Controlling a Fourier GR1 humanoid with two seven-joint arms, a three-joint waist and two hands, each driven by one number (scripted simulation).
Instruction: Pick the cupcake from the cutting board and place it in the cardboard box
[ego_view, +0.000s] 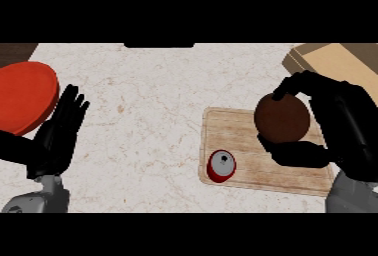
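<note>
The cupcake (282, 120) shows as a dark brown oval held above the wooden cutting board (244, 130). My right hand (336, 125) is shut on it, fingers curled over its top and thumb under its lower edge. The cardboard box (341, 60) stands at the far right, just beyond the hand, partly cut off by the view's edge. My left hand (59, 132) rests open at the left, fingers up, holding nothing.
A red can (221, 166) lies at the cutting board's near left corner. A red plate (22, 95) sits at the far left, just beyond my left hand. Marbled counter (148, 100) stretches between the two hands.
</note>
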